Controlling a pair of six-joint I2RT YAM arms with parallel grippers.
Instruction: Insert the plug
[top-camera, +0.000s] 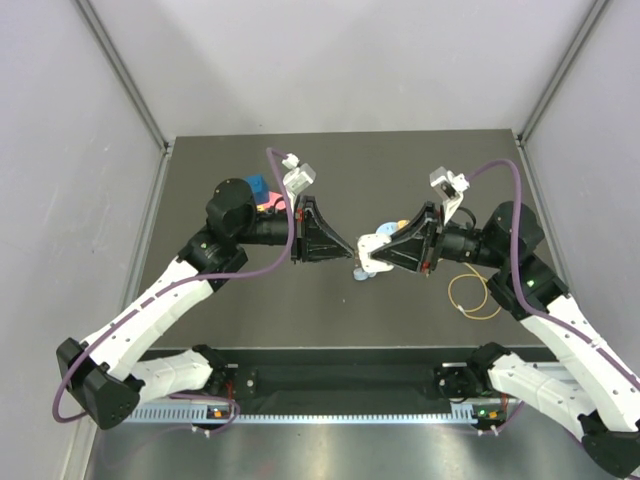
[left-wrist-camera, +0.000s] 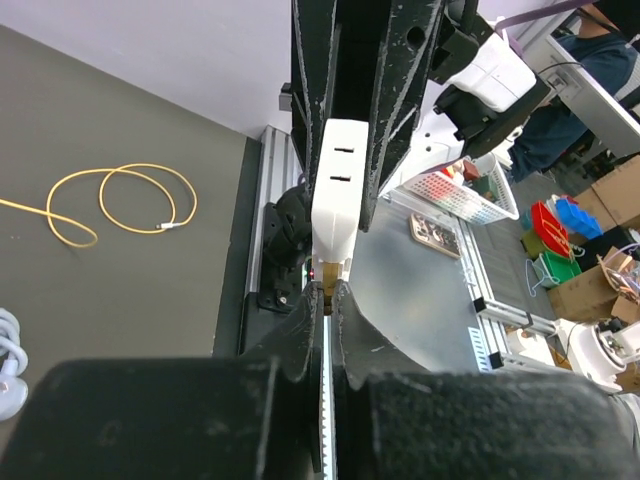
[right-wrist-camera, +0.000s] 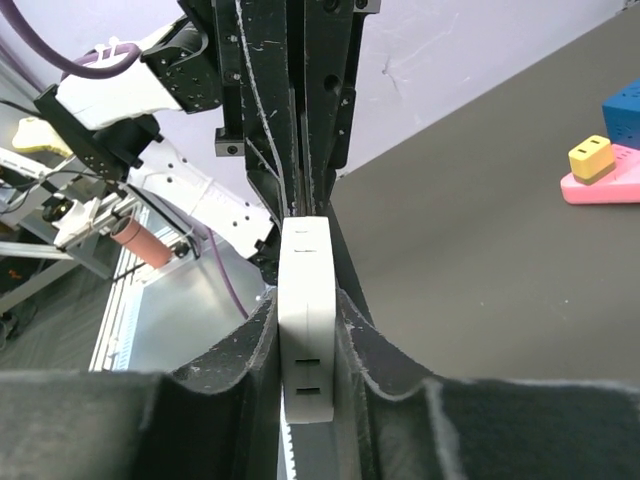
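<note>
A dark table (top-camera: 380, 160) sits between pale walls (top-camera: 60, 100). The right gripper (right-wrist-camera: 305, 300) clamps a white plastic block (right-wrist-camera: 305, 350). The left gripper (left-wrist-camera: 327, 298) is pinched closed at the block's end. The plug's thin yellow-orange wire (left-wrist-camera: 120, 205) lies looped on the table, its connector end in view. Opposing pulls may twist the block loose.

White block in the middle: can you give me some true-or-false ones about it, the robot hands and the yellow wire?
1. The right gripper pinches the white plastic block between its fingers. True.
2. The white plastic block lies flat on the dark table. False: it is held in the gripper, not lying on the table.
3. The left gripper is wide open. False: its fingers are closed together.
4. The thin yellow wire lies in loops on the table. True.
</note>
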